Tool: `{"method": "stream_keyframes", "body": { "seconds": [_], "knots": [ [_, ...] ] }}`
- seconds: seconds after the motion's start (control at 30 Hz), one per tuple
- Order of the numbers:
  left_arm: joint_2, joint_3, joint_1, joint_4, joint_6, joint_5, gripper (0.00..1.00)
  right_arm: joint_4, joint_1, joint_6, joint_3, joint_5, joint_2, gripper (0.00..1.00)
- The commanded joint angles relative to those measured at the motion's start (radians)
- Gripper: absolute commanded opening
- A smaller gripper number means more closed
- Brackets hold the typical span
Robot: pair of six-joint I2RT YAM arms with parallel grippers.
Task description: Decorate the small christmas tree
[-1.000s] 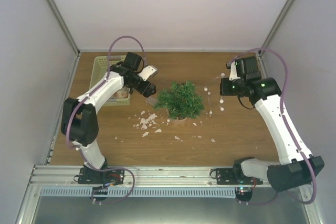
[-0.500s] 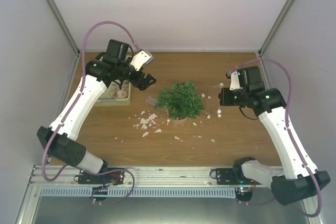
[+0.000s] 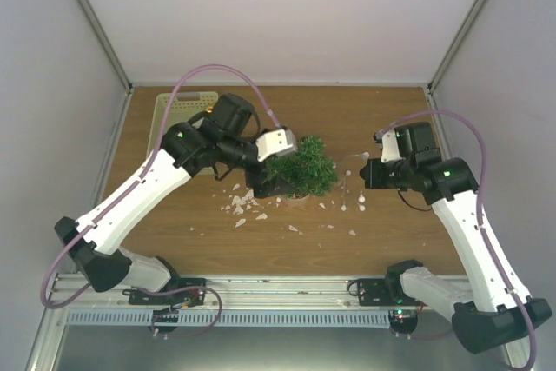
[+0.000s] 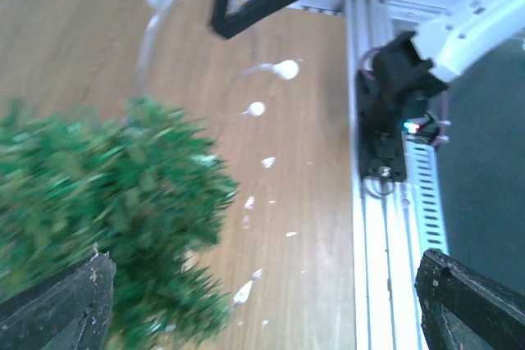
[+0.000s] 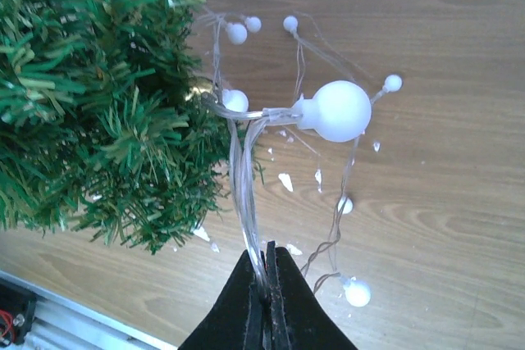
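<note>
Right jaws clamped on light string (image 5: 338,110), left jaws wide open and empty at the tree (image 3: 306,168): grab slack with left, drape loosely, don't tip tree.

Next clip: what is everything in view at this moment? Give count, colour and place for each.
small christmas tree: one, dark green, middle of the table.
light string: one, clear wire with white round bulbs, running from the tree's right side to the right tool.
basket: one, pale yellow-green, far left corner of the table, partly behind the left arm.
flakes: many, white, scattered on the table in front of the tree.
table: one, brown wood.
rail: one, grey metal, along the near edge.
left tool: one, black, open, at the tree's left side.
right tool: one, black, shut on the light string, right of the tree.
</note>
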Motion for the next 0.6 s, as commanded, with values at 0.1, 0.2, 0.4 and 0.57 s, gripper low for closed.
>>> {"method": "stream_keyframes", "body": {
  "seconds": [0.1, 0.2, 0.4, 0.57],
  "knots": [
    [0.043, -0.024, -0.176, 0.144, 0.023, 0.027, 0.99, -0.098, 0.012, -0.022, -0.028, -0.029, -0.026, 0.01],
    [0.055, -0.075, -0.258, 0.210, 0.030, -0.010, 0.99, -0.126, 0.011, -0.020, -0.011, -0.038, -0.033, 0.00],
    [0.038, -0.277, -0.355, 0.416, -0.013, -0.033, 0.99, -0.170, 0.012, -0.026, -0.001, -0.093, -0.042, 0.00],
    [0.093, -0.330, -0.391, 0.479, -0.039, -0.008, 0.99, -0.188, 0.014, -0.017, 0.037, -0.148, -0.055, 0.00]
  ]
}}
